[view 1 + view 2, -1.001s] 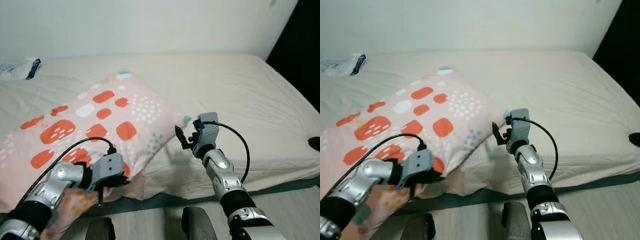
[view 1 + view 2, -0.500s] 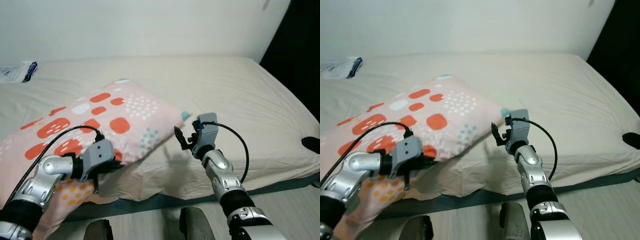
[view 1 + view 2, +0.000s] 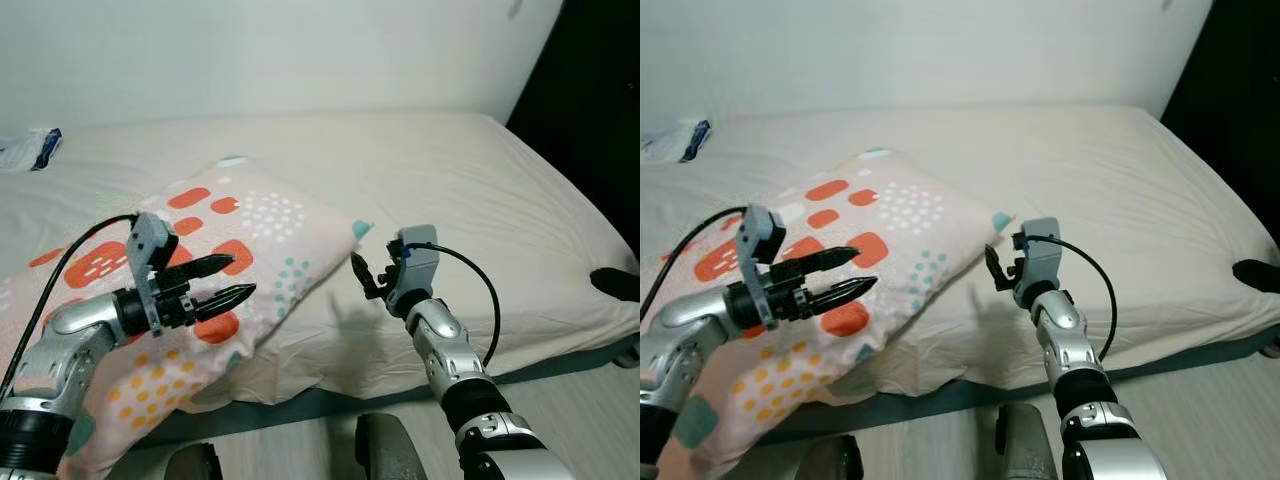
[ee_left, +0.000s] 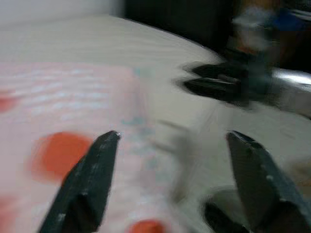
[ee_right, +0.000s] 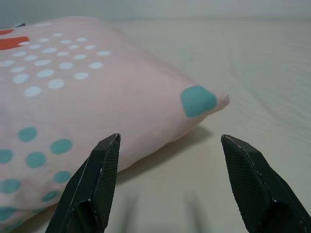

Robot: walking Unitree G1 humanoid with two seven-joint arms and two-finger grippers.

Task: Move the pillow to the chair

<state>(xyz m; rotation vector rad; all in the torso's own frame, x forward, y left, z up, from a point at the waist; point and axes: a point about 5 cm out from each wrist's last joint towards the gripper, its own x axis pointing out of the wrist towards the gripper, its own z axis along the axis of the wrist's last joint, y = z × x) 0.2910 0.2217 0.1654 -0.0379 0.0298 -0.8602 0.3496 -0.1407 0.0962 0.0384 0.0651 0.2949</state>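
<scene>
The pillow [image 3: 255,225] is pink with orange patches and white and teal dots; it lies on the bed, its near end hanging over the front edge. My left gripper [image 3: 243,275] hovers open just above the pillow's front part, fingers pointing right, with nothing between them. My right gripper [image 3: 360,274] stands open beside the pillow's right corner, apart from it. In the right wrist view that corner with its teal patch [image 5: 198,100] lies beyond the open fingers [image 5: 99,184]. The left wrist view is blurred and takes in the pillow [image 4: 58,107] and the right gripper [image 4: 218,83].
The bed [image 3: 480,170] has a beige sheet and runs back to a white wall. A plastic packet [image 3: 25,148] lies at its far left. A dark object [image 3: 615,283] sits at the right edge. My legs [image 3: 385,450] stand on the floor by the bed's front edge.
My left gripper has let go of the pillow's front edge, risen and turned, and now hovers open above it. The camera has shifted a little. The right arm has barely moved.
</scene>
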